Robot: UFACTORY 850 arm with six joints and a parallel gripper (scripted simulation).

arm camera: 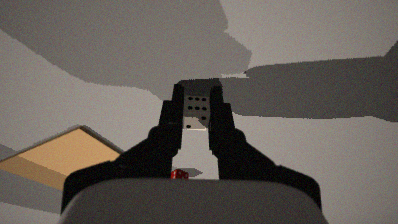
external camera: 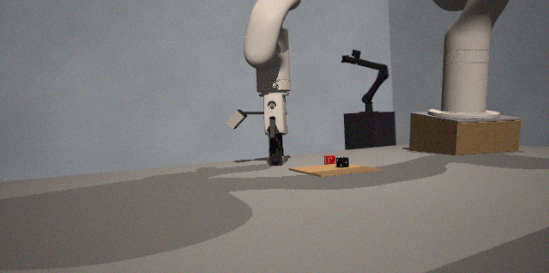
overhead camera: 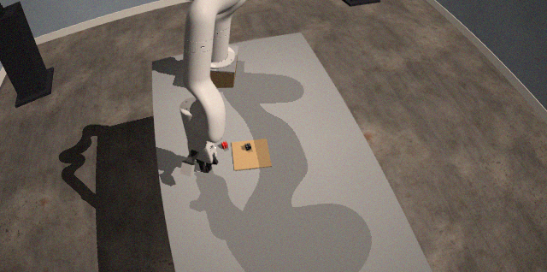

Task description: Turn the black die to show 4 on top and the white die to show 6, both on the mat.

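My gripper (arm camera: pixel 196 99) is shut on the white die (arm camera: pixel 196 111), down at the table top to the left of the mat. In the wrist view the die's face with six pips faces the camera. In the top view the gripper (overhead camera: pixel 206 165) stands left of the tan mat (overhead camera: pixel 250 154); the white die is hidden there by the fingers. The black die (overhead camera: pixel 248 147) lies on the mat near its far edge. The red die (overhead camera: pixel 225 145) lies on the table just off the mat's left edge. In the exterior view the gripper (external camera: pixel 275 159) touches down left of the mat (external camera: pixel 334 170), red die (external camera: pixel 329 160) and black die (external camera: pixel 342 161).
The arm's base stands on a brown box (overhead camera: pixel 223 76) at the far end of the grey table. Black stands (overhead camera: pixel 21 62) are on the floor beyond the table. The arm's shadow falls over the table around the mat.
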